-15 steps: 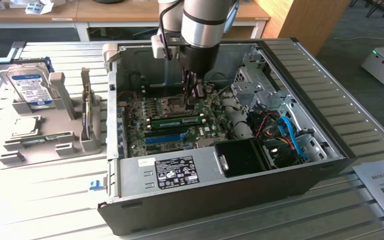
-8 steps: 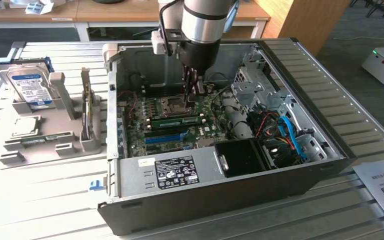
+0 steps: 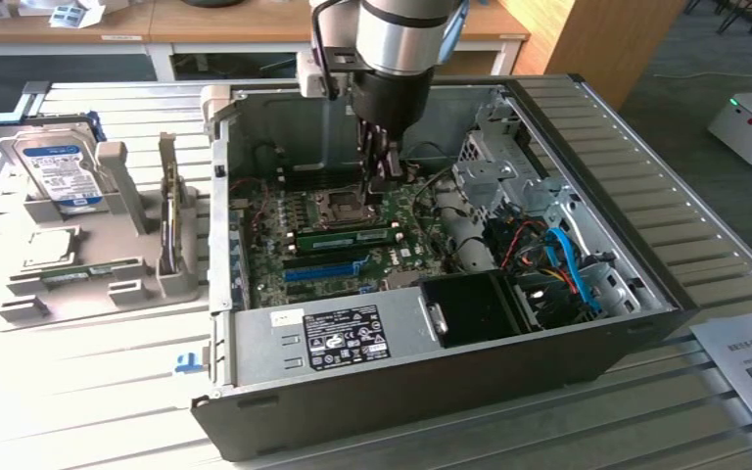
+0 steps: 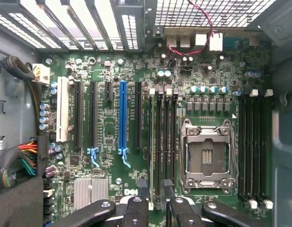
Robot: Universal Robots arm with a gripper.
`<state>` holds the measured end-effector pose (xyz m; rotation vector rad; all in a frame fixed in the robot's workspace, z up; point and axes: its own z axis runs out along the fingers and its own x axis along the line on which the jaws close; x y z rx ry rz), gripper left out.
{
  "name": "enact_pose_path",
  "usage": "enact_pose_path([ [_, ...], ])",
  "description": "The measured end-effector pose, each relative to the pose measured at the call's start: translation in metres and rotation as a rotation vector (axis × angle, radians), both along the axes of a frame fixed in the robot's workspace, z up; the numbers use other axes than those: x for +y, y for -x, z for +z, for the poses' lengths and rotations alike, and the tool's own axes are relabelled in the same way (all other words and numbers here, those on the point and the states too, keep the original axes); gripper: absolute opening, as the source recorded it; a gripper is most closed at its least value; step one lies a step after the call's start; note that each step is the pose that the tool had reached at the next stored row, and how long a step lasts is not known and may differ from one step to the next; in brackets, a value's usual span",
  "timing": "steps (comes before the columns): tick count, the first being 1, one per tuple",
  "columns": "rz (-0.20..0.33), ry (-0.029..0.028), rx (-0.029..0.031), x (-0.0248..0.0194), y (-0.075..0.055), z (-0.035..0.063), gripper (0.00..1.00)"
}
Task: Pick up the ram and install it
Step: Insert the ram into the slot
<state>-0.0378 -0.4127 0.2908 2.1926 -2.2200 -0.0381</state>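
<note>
Arm reaches down into the open computer case [image 3: 637, 294] on the slatted desk [image 3: 89, 392]. Gripper [image 3: 379, 191] hangs over the motherboard [image 3: 350, 279], upper centre of the exterior view.

The ram [image 3: 344, 236] stands on edge in a memory slot just below the CPU socket [image 3: 348, 207] in frame, white label facing the camera, blue slot [image 3: 324, 266] below it.

Wrist view: gripper [image 4: 154, 191] at bottom centre, fingers [image 4: 139, 201] parted by a narrow gap above the memory slots [image 4: 162, 142], nothing gripped between them. Hard drive [image 3: 60, 166] sits upper left, outside the case.
</note>
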Motion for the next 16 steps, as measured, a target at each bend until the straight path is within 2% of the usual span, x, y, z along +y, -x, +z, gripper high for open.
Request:
enact_pose_path([
  [16, 0.0, -0.0001, 0.0, 0.0, 0.0, 0.0173, 0.25],
])
